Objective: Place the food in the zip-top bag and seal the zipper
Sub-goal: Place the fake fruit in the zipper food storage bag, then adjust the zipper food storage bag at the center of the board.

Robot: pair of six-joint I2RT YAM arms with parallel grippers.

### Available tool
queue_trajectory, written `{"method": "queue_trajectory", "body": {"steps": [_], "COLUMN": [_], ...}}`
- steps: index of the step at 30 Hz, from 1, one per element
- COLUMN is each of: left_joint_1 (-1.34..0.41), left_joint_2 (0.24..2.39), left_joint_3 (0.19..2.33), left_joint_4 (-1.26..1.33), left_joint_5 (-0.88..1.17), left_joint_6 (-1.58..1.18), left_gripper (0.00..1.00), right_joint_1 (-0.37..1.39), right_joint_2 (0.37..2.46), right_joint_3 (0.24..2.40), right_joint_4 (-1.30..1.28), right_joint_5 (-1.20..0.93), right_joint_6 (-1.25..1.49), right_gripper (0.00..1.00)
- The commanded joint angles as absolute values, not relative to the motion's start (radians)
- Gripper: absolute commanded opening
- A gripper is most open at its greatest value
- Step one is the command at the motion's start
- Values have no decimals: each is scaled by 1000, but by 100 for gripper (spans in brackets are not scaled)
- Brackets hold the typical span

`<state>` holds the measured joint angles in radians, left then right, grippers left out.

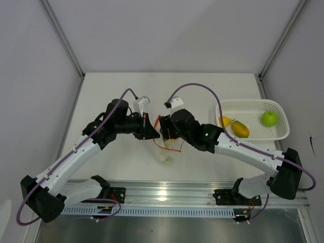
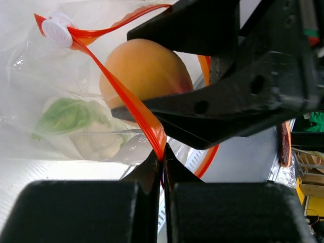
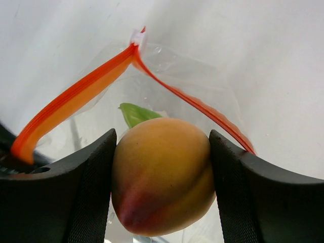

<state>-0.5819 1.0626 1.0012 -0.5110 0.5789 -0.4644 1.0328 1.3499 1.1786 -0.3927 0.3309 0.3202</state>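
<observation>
Left gripper [image 2: 163,163]: jaws are pressing together and pinching the near lip of the zipper [image 2: 121,96]. On the left wrist view you're seeing the orange-red strip running straight into the fingertips.
Right gripper [image 3: 161,152]: fingers are standing wide apart and clamping the peach [image 3: 162,182] from both sides, with both inner faces touching its skin.
Peach position: it's sitting in the open mouth of the zip-top bag [image 3: 202,71], between the two zipper lips. Its red blush is facing down in the right wrist view.
Zipper state: it's gaping open. The two lips are meeting only at the white slider [image 2: 58,30], which is sitting at the far end of the strip.
Leafy vegetable [image 2: 76,119]: it's lying inside the bag beyond the peach, showing green and white through the clear plastic.
Bag location: you're looking at mid-table, right where the two wrists are meeting. Both grippers are crowding over it in the top view, so part of it is hidden there. Can't tell whether its bottom is resting on the table [image 1: 116,91].
Basket [image 1: 253,104]: white mesh, sitting at the right side of the table, well apart from the bag.
Basket contents: the green apple [image 1: 269,118] is lying toward the right end. The orange fruit [image 1: 240,129] and yellow fruit [image 1: 225,121] are lying just beside each other at the left end.
Arms: both are reaching inward from the near edge.
</observation>
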Motion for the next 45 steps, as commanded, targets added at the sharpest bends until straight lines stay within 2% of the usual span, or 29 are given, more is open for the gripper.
{"method": "queue_trajectory", "body": {"steps": [1,2,3,7,10,22,30,34,37,40,43,44,45], "left_joint_1": [-586,-586,-584,-584,-586,-584,-586,-586,-586,-584,-586,-586,-584], "left_joint_2": [1040,1040,1040,1043,1045,1042,1042,1042,1040,1037,1035,1035,1037], "left_joint_3": [996,991,992,982,976,959,957,960,965,968,968,966,962], "left_joint_4": [-483,-482,-477,-474,-462,-456,-448,-448,-453,-460,-463,-465,-463], "left_joint_5": [595,595,595,595,594,597,598,603,603,600,597,595,595], "left_joint_6": [-443,-446,-445,-445,-448,-446,-449,-449,-446,-445,-437,-437,-437], "left_gripper": [0,1,0,1,1,1,1,0,1,0,0,1,1], "right_joint_1": [1039,1037,1038,1037,1037,1040,991,954,943,945,956,957,962], "right_joint_2": [1374,1391,1397,1419,1405,1217,1161,1189,1245,1293,1318,1321,1328], "right_joint_3": [1223,1232,1252,1296,1307,1279,1236,1213,1226,1230,1226,1224,1223], "right_joint_4": [-362,-362,-361,-364,-351,-477,-574,-531,-538,-549,-555,-554,-551], "right_joint_5": [411,416,420,423,407,376,388,275,267,249,239,239,236], "right_joint_6": [308,307,305,299,302,406,442,443,454,460,463,462,460], "right_gripper": [49,54,66,87,99,99,85,78,67,44,35,21,14]}}
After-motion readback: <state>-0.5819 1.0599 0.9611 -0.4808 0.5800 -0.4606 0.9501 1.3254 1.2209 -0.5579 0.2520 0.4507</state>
